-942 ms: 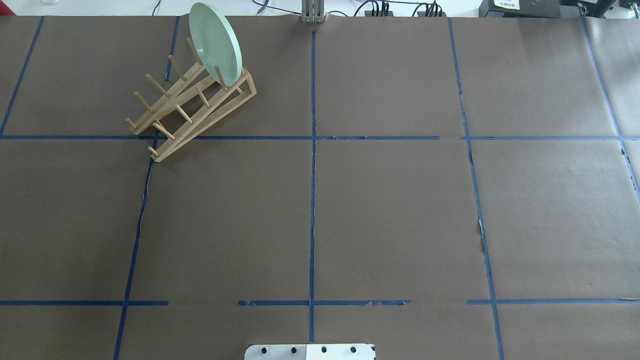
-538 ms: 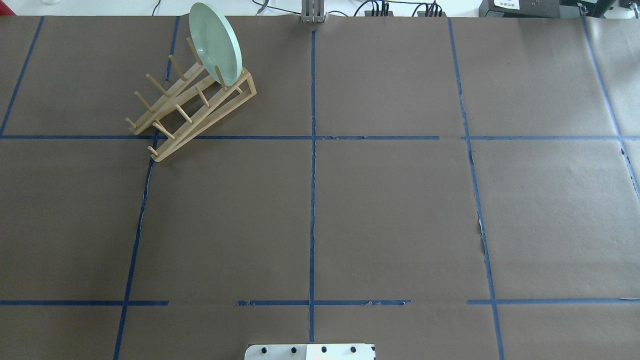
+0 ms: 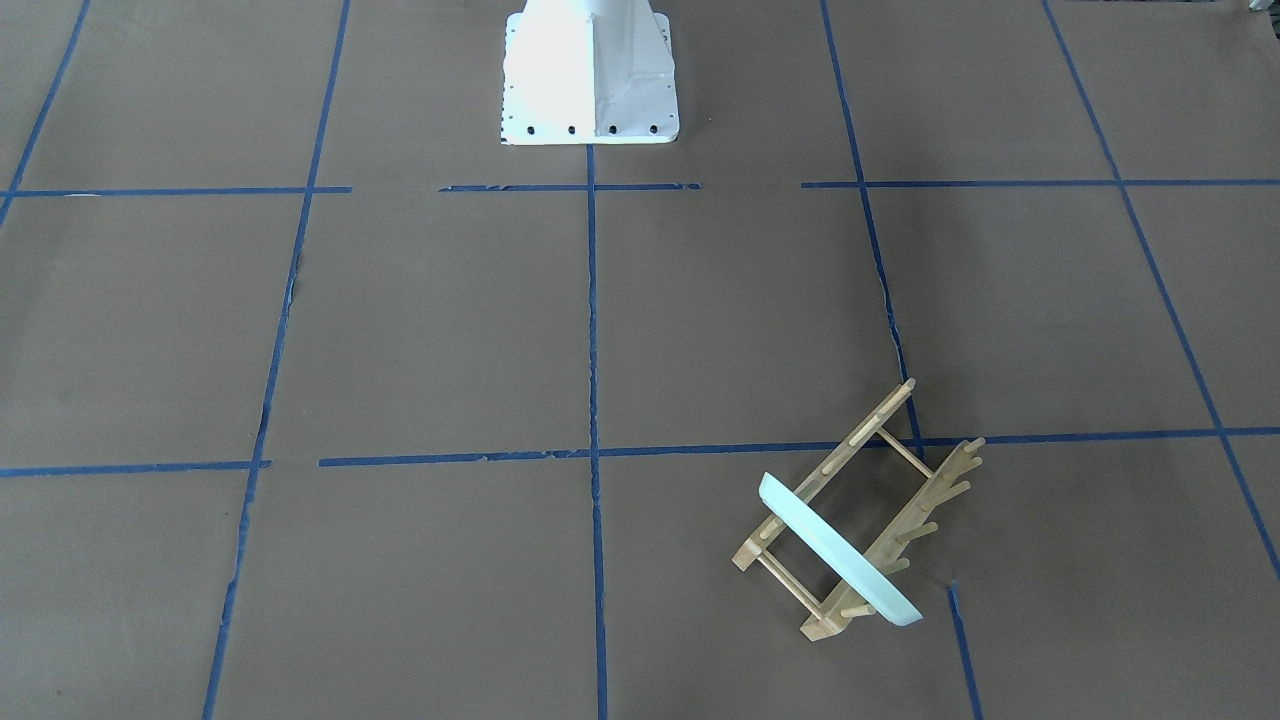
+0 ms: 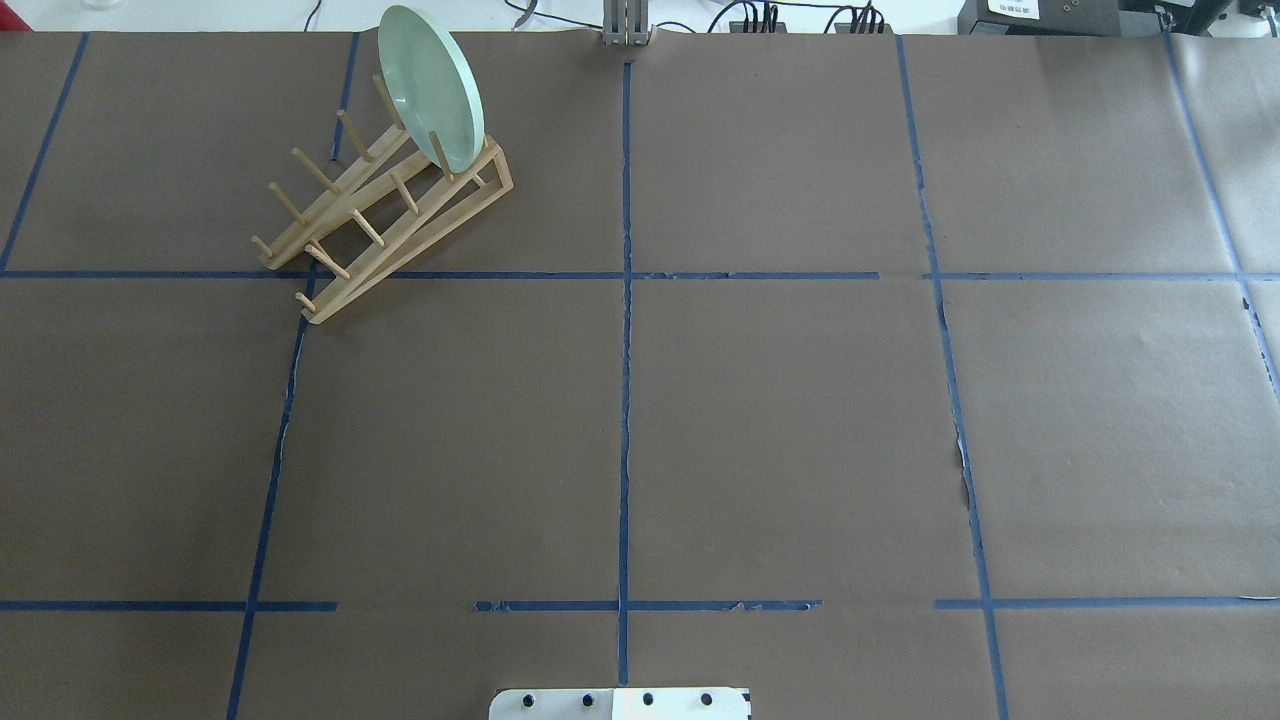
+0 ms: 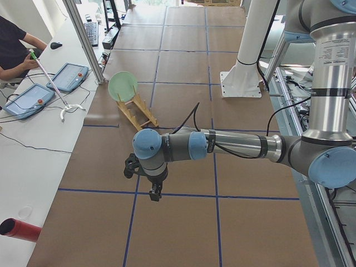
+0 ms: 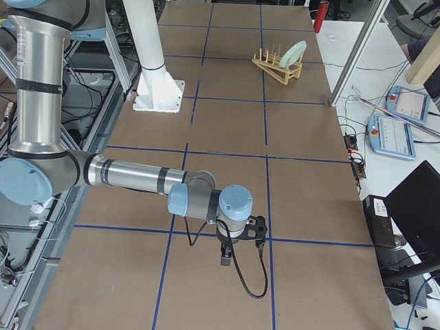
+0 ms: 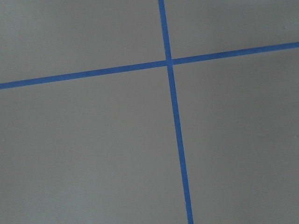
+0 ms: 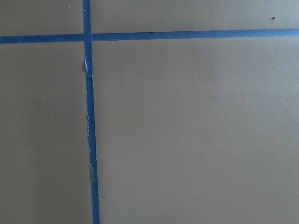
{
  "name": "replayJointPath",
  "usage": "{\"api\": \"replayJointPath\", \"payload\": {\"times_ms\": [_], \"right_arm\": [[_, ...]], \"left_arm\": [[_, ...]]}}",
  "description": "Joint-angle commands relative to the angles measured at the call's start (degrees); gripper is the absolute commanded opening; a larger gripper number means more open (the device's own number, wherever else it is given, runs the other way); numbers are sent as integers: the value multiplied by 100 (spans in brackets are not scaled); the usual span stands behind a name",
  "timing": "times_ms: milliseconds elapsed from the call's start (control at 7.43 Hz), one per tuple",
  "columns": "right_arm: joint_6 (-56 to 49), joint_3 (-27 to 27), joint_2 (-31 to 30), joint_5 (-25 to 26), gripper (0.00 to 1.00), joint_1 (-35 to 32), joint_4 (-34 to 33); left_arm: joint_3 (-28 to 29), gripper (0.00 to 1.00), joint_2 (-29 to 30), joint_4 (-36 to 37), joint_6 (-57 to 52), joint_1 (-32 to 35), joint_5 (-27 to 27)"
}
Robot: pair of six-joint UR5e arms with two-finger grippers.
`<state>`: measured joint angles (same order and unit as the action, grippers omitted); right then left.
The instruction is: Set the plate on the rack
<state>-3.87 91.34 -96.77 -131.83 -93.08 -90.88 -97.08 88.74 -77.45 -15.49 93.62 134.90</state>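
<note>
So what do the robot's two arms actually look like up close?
Both the left arm and the right arm are smooth silver-grey tubes joined by rounded joints with pale blue caps and thin black rings. Each ends in small black hardware, the left gripper and the right gripper, with a loose black cable looping from the wrist.

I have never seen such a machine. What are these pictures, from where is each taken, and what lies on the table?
This is a robot with two arms. Two cameras look down on the table, one from behind it, one facing it. Two look along the table from its ends. Two sit on the wrists and see only paper and blue tape. The green plate stands on edge in the rack. The left hand and the right hand hang far from it; nothing shows in them.
</note>
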Motion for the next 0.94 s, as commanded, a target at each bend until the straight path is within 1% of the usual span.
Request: {"api": "replayJointPath", "payload": {"times_ms": [0, 135, 808], "right_arm": [[0, 7, 0, 0, 100, 0, 0], [0, 7, 0, 0, 100, 0, 0], [0, -2, 0, 0, 100, 0, 0]], "left_arm": [[-82, 100, 30, 72, -24, 16, -16], [-5, 100, 47, 98, -33, 7, -16], [31, 100, -41, 89, 20, 16, 19]]}}
